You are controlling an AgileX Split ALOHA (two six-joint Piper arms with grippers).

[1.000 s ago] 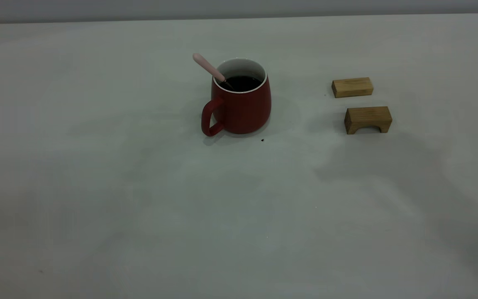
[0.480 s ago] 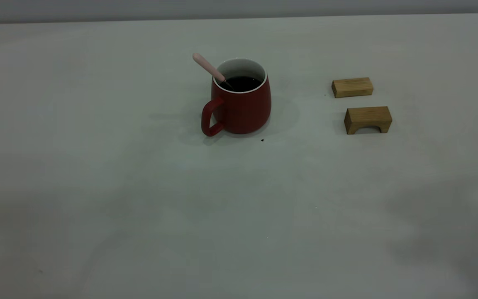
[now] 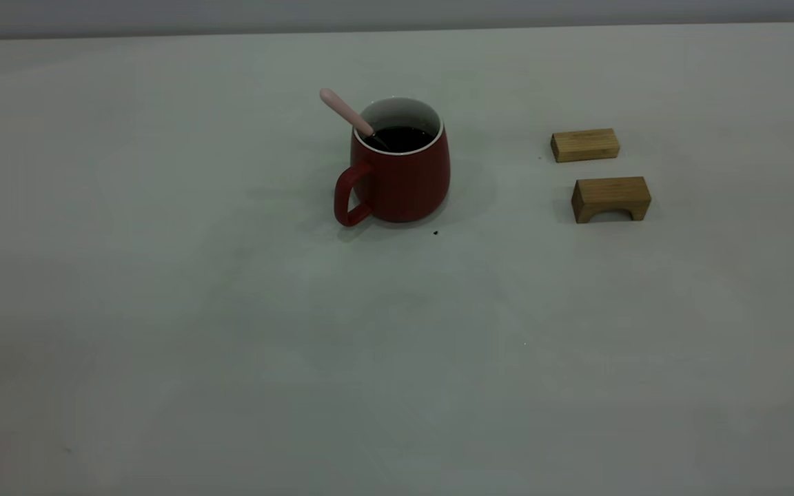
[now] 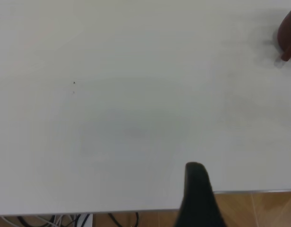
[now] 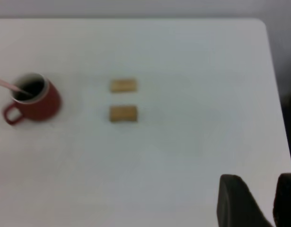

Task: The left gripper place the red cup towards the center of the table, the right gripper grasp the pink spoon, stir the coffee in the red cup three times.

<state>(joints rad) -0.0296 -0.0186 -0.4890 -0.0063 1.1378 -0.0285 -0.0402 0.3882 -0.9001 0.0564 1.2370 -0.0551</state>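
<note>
The red cup (image 3: 400, 172) stands upright near the middle of the table (image 3: 231, 331), its handle toward the front left. Dark coffee (image 3: 404, 138) fills it. The pink spoon (image 3: 345, 112) leans in the cup, handle sticking out over the left rim, held by nothing. Neither arm shows in the exterior view. My right gripper (image 5: 261, 182) hangs partly closed far from the cup (image 5: 39, 101), near the table's right edge. Only a black part of my left gripper (image 4: 198, 189) shows, over the table's near edge, with a sliver of the cup (image 4: 289, 33) far off.
Two wooden blocks lie right of the cup: a flat one (image 3: 585, 145) and an arched one (image 3: 611, 198) in front of it. A tiny dark speck (image 3: 435, 233) sits by the cup's base. Past the table edge (image 4: 249, 191) are wooden floor and cables.
A broad shadow over the table's right front has faded away toward the right. The cup, the spoon and the blocks have not moved.
</note>
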